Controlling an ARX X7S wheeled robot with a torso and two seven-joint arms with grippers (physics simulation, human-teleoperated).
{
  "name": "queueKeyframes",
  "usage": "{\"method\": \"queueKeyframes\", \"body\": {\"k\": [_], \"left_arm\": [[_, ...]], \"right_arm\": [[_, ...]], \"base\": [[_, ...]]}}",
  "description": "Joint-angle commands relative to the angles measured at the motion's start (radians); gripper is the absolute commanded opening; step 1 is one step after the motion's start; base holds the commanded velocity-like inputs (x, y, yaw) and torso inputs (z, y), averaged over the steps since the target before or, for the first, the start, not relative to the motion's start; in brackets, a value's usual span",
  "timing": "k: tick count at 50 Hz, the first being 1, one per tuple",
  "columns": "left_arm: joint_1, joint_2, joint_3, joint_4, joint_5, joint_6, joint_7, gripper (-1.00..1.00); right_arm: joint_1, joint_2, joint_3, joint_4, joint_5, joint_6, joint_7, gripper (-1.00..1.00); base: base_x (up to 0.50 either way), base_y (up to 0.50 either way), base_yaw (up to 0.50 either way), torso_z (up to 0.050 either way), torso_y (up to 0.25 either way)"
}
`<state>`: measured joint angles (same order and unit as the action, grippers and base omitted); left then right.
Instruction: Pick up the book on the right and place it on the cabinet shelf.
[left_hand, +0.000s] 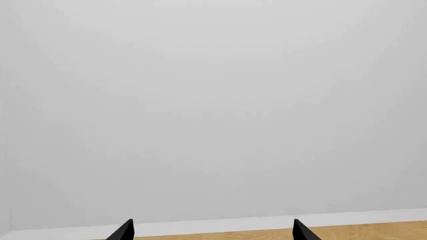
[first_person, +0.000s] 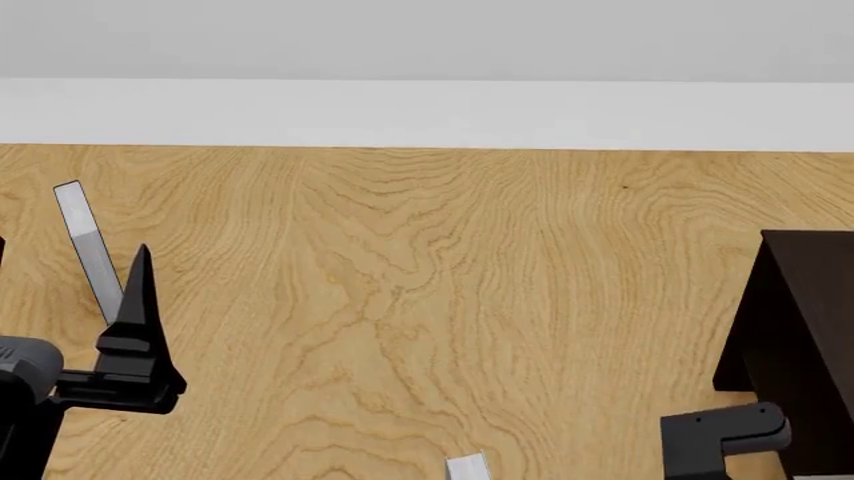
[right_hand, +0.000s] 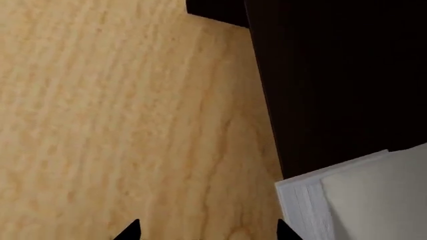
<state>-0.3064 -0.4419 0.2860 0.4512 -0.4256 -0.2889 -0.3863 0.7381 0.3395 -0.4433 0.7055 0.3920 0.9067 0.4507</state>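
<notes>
At the near edge of the head view, a pale grey slab (first_person: 466, 466) pokes up from the bottom of the frame on the wooden bench (first_person: 427, 300); too little of it shows to tell which book it is. Just right of it sits the right arm's dark wrist block (first_person: 725, 438), close against the cabinet (first_person: 801, 350), a very dark brown box with flat panels at the bench's right side.

In the right wrist view the right gripper (right_hand: 207, 231) shows only two black fingertips (right_hand: 127, 231) set wide apart with bare wood between them, so it stands open and holds nothing. Beside one tip lies the corner of a book with white pages (right_hand: 360, 200), touching the cabinet's dark side panel (right_hand: 333, 85); its cover is not visible, so I cannot tell which book this is.

On the left, the left gripper (first_person: 134, 330) rises over the bench, one black finger pointing upward. Its wrist view shows two tips (left_hand: 123, 231) well apart with nothing between, so it is open too, facing a pale wall (left_hand: 213, 100).

Behind that finger the book (first_person: 87, 245), slim, tall and pale grey, stands tilted near the bench's left edge.

The bench's middle is bare wood back to its far edge, where a white ledge (first_person: 427, 115) runs across.
</notes>
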Motion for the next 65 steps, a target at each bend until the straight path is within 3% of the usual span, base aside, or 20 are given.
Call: {"method": "queueKeyframes", "body": {"k": [1, 22, 43, 65], "left_arm": [[0.001, -0.003, 0.0, 0.005, -0.004, -0.001, -0.003, 1.0], [-0.002, -0.002, 0.003, 0.0, -0.007, 0.002, -0.005, 1.0], [0.0, -0.008, 0.002, 0.009, -0.01, 0.001, -0.011, 1.0], [0.0, -0.003, -0.011, 0.012, -0.01, 0.019, -0.03, 1.0]], "right_arm": [[0.011, 0.019, -0.051, -0.027, -0.039, -0.075, 0.006, 1.0], [-0.01, 0.009, -0.092, -0.158, -0.027, -0.072, -0.038, 1.0], [-0.051, 0.068, -0.03, -0.579, 0.013, 0.068, 0.092, 1.0], [-0.156, 0.116, 0.058, -0.946, 0.031, 0.003, 0.186, 1.0]], "base": [[0.01, -0.01, 0.0, 0.0, 0.0], [0.0, 0.0, 0.0, 0.0, 0.0], [0.0, 0.0, 0.0, 0.0, 0.0], [0.0, 0.0, 0.0, 0.0, 0.0]]}}
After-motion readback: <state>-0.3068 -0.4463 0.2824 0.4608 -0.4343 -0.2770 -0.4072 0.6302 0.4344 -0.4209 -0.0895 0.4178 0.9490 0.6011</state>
